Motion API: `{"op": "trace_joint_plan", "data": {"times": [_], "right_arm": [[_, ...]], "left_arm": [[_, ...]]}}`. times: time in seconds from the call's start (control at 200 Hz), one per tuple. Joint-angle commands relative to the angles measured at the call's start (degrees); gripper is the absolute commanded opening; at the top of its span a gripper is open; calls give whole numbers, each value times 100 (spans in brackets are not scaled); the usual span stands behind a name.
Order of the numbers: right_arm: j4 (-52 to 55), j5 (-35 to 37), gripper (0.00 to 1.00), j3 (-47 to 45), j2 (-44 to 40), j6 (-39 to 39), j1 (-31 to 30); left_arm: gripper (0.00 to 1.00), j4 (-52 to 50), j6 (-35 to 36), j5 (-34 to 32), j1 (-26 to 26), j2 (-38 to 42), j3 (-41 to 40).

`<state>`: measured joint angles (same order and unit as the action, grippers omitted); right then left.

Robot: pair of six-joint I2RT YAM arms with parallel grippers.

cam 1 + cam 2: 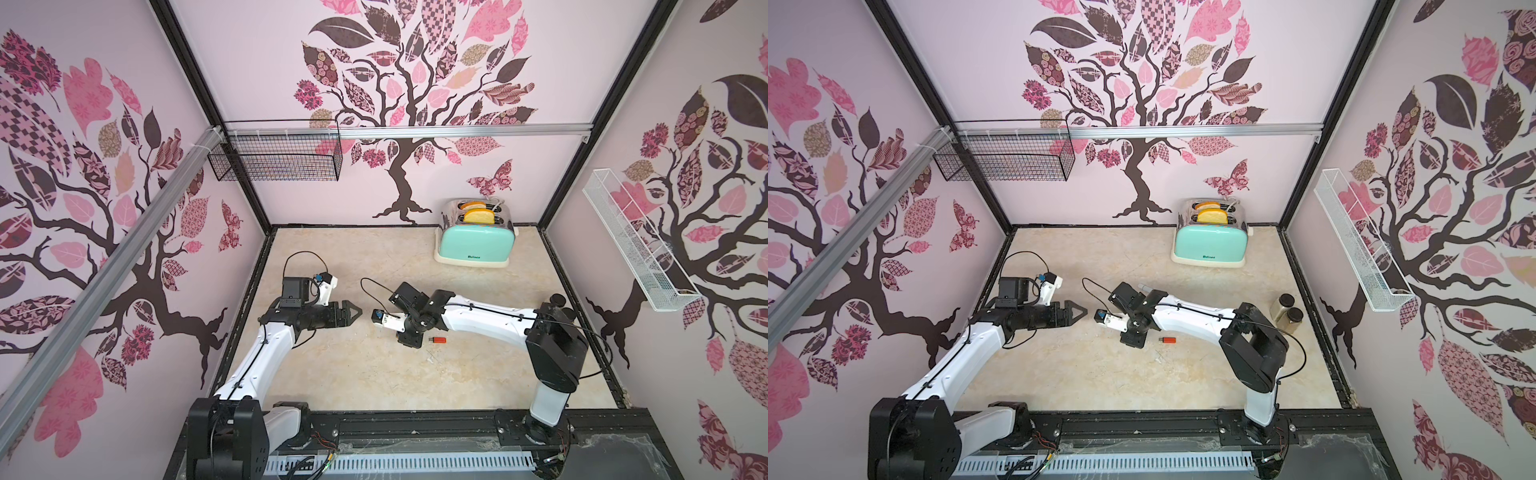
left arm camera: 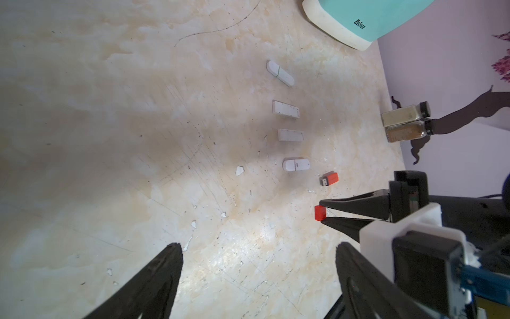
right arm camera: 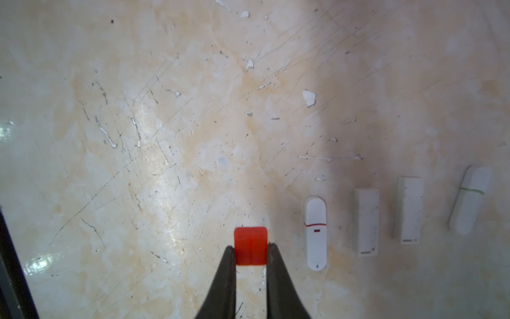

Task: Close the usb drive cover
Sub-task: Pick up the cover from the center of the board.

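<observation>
I hold the red cover (image 3: 250,239) pinched in the right gripper (image 3: 250,250). The usb drive (image 2: 329,179) lies near the middle of the worktop (image 2: 138,110), its plug bare. The left gripper (image 2: 259,256) is spread and empty. Next, I think, I must pass the cover to the left gripper

in both top views the right arm (image 1: 486,316) covers its own hand (image 2: 322,213), the cap (image 3: 250,244) it grips and the white drives (image 3: 316,233); in a top view it also hides most of the jars (image 1: 557,300). the toaster (image 2: 358,22) runs off the left wrist view's edge.
</observation>
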<state>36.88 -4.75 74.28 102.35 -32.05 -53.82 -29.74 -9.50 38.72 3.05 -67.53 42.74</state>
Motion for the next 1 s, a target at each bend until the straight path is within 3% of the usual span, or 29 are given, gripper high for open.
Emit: {"op": "trace_joint_plan", "data": {"times": [0.0,0.375,0.49,0.72,0.995], "right_arm": [[-869,-174,8,-231,-400,169,-16],[-2037,-694,9,-310,-644,809,-14],[-2305,-737,10,-381,-697,896,-14],[-2381,-854,9,-434,-769,910,-14],[-2410,-967,8,-448,-860,929,-28]], "left_arm": [[87,235,-297,574,91,-122,146],[76,1059,-1533,2148,352,-472,39],[74,1120,-1559,2401,551,-461,-21],[62,1318,-1778,2420,548,-567,-40],[56,1106,-1589,2189,554,-648,29]]}}
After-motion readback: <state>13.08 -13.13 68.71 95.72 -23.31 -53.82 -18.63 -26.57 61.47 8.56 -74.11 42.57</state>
